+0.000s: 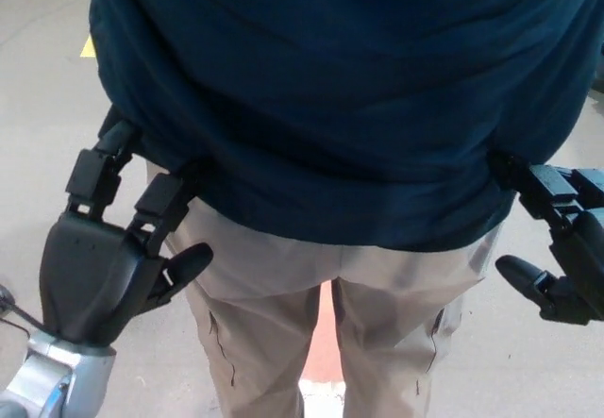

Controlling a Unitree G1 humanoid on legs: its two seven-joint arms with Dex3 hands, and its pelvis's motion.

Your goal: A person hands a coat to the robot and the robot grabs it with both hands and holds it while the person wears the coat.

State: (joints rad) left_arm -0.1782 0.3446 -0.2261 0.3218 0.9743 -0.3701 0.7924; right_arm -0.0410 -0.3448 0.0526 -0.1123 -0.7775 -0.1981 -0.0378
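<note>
Pale grey, smooth floor [38, 125] forms the background, with a small yellow mark [88, 47] at upper left. Filling the upper frame is the dark navy, soft-woven fabric coat [340, 88], creased in broad horizontal folds and draped over the back of a person facing away; below its hem show beige, lightly wrinkled cloth trousers [283, 314]. Left hand [113, 248], black and blocky with a rounded matte palm on a silver wrist, extends two segmented fingers [94, 175] up to the coat's lower left edge, their tips tucked under the fabric; the thumb juts apart, touching nothing. Right hand [557, 248], partly cropped, reaches its fingers into the coat's lower right edge, thumb spread below; whether either hand truly pinches cloth cannot be told.
</note>
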